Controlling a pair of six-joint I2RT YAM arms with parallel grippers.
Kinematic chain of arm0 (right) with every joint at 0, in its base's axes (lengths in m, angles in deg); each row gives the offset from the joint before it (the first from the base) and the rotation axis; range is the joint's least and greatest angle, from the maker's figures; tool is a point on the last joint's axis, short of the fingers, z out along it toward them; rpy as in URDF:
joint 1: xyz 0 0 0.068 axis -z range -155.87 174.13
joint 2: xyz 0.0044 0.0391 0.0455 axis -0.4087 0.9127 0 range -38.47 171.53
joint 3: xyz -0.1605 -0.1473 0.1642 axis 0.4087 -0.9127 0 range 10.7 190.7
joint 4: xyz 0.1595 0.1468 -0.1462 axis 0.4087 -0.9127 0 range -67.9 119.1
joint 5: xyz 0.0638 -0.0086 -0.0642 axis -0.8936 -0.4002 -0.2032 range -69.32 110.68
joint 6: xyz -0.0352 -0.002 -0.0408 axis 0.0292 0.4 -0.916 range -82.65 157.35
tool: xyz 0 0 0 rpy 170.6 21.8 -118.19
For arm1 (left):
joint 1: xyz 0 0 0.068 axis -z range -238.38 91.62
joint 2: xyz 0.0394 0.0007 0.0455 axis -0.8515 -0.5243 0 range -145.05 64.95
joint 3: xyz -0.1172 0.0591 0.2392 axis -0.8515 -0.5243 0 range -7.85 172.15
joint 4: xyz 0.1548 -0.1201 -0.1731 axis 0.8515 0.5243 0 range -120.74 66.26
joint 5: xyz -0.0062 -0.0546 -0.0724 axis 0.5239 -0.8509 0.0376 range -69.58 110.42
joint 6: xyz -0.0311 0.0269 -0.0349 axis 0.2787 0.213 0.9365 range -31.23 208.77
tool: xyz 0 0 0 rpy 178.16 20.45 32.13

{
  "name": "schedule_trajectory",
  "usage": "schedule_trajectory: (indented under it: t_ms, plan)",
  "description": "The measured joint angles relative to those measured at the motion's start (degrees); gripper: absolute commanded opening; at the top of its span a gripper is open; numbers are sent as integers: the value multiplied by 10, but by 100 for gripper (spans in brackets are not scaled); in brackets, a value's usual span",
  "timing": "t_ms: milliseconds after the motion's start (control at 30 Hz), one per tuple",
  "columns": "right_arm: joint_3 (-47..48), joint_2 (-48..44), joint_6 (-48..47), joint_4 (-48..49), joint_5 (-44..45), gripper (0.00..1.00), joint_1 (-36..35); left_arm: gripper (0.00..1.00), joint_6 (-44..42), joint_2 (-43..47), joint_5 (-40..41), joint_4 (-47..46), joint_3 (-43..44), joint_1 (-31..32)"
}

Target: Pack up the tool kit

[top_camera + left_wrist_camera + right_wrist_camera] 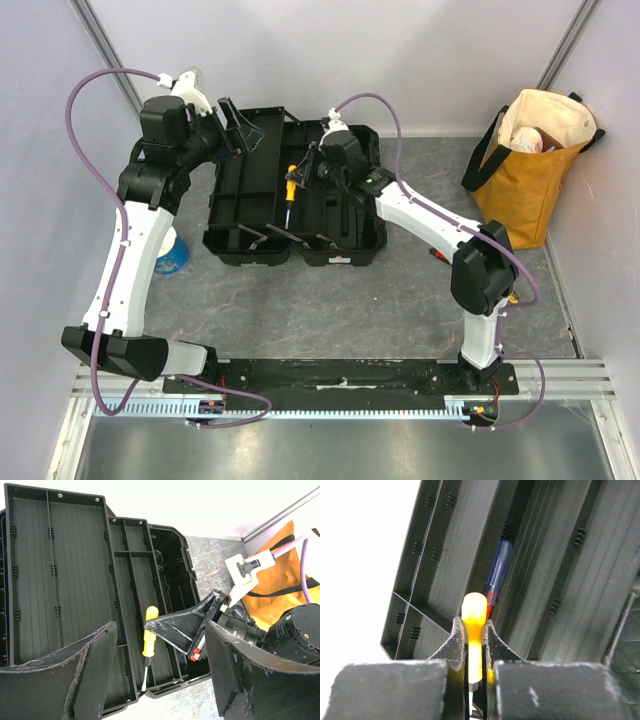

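Our left arm (pixel 135 240) reached over the toolbox's (pixel 240 190) rear-left corner, with the left tool (pixel 234 124) spread wide and holding nothing. The toolbox sat open mid-worktop (pixel 330 310), and we saw a blue-handled driver (pixel 499 565) already lying in a channel. The right arm (pixel 430 215) stretched in from the right, and the right tool (pixel 474 630) pinched the yellow screwdriver (pixel 474 611) low over the tray. We judged packing partway done, with the lid not yet shut.

Your right gripper (pixel 474 640) pinches the yellow-handled screwdriver (pixel 474 611) by its handle. The rounded end pokes out past the fingertips and the shaft points back toward the wrist. Beneath it the black toolbox (pixel 245 195) lies fully open, its ribbed trays facing up. Just beyond the fingertips you see a blue-handled tool (pixel 498 570) with a red collar, lying along one channel.
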Motion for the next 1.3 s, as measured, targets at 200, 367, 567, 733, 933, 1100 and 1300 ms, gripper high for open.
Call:
schedule_trajectory:
  t_ms: [200, 367, 567, 733, 933, 1100, 1300]
  plan:
    - [38, 36, -19, -7, 44, 16, -32, 77, 0, 0, 0, 10, -6, -3]
    - [41, 52, -33, -30, 86, 24, -39, 77, 0, 0, 0, 13, -6, -7]
    - [62, 64, -45, -63, 123, 44, -39, 77, -1, 0, -4, 14, -6, -10]
    - [72, 63, -55, -86, 157, 47, -37, 77, -1, -3, -6, 14, -2, -12]
    - [54, 24, -54, -125, 181, 49, -7, 78, -1, -14, -19, 13, 5, -12]
    - [-69, -98, -23, -138, 201, 57, 100, 77, -14, -24, -59, 3, 5, -14]
    - [-246, -175, 42, -158, 244, 65, 228, 78, -35, -28, -121, -32, 2, -14]
